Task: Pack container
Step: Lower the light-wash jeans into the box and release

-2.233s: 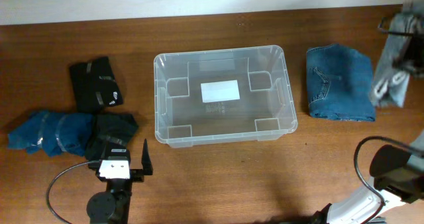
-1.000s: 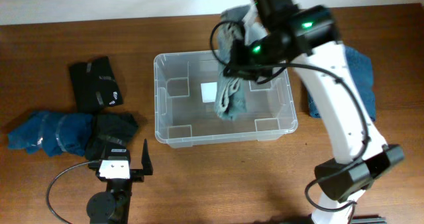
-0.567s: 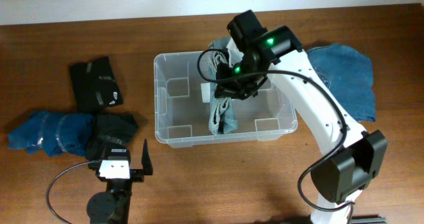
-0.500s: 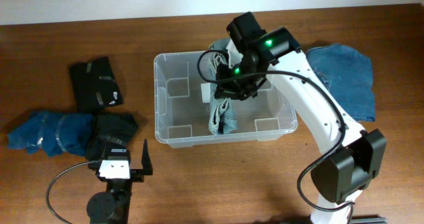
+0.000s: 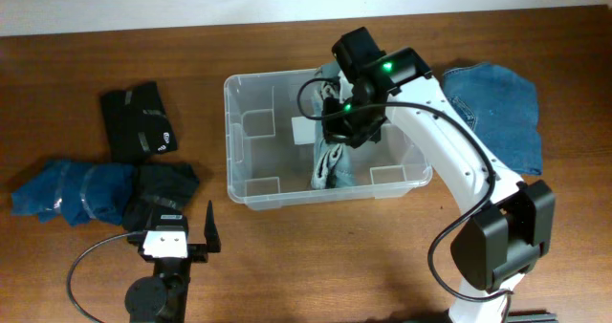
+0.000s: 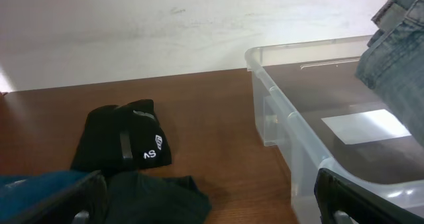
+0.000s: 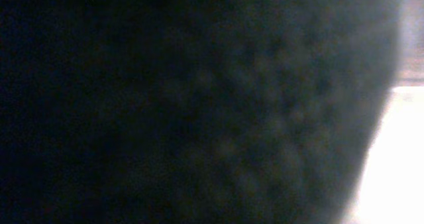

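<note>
left end effector (image 5: pixel 176 229) at near counter (image 5: pixel 316 256) edge, fingers spread wide. blue cloth (image 5: pixel 67 189) and black garment (image 5: pixel 140 120) left. container (image 5: pixel 234 141) mid-counter. right end effector (image 5: pixel 341 130) over it, gripping grey denim (image 5: pixel 331 165) hanging inside. folded jeans (image 5: pixel 497 113) just right of container.

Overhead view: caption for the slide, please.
Right gripper holds faded jeans inside the clear container; a folded black garment lies left.
</note>
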Tool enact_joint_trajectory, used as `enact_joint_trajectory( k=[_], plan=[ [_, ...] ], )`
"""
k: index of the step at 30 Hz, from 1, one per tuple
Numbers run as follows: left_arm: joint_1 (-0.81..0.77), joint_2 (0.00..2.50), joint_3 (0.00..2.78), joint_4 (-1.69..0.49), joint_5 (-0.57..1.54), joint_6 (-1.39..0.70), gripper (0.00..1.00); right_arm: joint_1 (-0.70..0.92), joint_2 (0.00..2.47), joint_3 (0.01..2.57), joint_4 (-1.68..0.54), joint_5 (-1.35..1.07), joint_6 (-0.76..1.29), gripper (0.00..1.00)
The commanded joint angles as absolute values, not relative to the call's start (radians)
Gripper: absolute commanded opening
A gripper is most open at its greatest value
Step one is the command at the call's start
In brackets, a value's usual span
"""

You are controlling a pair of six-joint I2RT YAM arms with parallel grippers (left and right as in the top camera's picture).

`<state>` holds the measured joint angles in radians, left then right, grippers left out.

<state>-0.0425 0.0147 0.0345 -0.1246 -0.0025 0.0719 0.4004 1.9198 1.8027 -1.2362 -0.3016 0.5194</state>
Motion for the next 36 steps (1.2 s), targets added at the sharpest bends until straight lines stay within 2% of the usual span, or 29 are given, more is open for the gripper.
enact_joint_trajectory(
  k=[1, 4, 9, 11, 13, 22, 27, 31, 34, 36],
  plan=[
    [-0.036, 0.007, 0.031, -0.125, 0.012, 0.084, 0.99, 0.376, 1.905, 1.809, -1.230, -0.189, 0.502, 0.12],
    [-0.036, 0.007, 0.031, -0.125, 0.012, 0.084, 0.99, 0.370, 1.905, 1.809, -1.237, -0.140, 0.502, 0.17],
    [-0.036, 0.007, 0.031, -0.125, 0.012, 0.084, 0.99, 0.363, 1.905, 1.809, -1.252, -0.050, 0.502, 0.63],
    [-0.036, 0.007, 0.031, -0.125, 0.012, 0.084, 0.99, 0.363, 1.905, 1.809, -1.256, -0.006, 0.483, 0.72],
    [-0.036, 0.007, 0.031, -0.125, 0.012, 0.084, 0.99, 0.361, 1.905, 1.809, -1.256, 0.025, 0.445, 0.75],
    [-0.036, 0.007, 0.031, -0.125, 0.012, 0.084, 1.00, 0.314, 1.905, 1.809, -1.245, 0.080, 0.260, 0.73],
    [-0.036, 0.007, 0.031, -0.125, 0.012, 0.084, 0.99, 0.311, 1.905, 1.813, -1.278, 0.051, 0.120, 0.67],
    [-0.036, 0.007, 0.031, -0.125, 0.012, 0.084, 0.99, 0.324, 1.903, 1.845, -1.304, -0.004, 0.048, 0.55],
    [-0.036, 0.007, 0.031, -0.125, 0.012, 0.084, 0.99, 0.342, 1.903, 1.879, -1.309, -0.007, 0.029, 0.41],
    [-0.036, 0.007, 0.031, -0.125, 0.012, 0.084, 0.99, 0.352, 1.903, 1.892, -1.304, -0.011, 0.025, 0.21]
  ],
)
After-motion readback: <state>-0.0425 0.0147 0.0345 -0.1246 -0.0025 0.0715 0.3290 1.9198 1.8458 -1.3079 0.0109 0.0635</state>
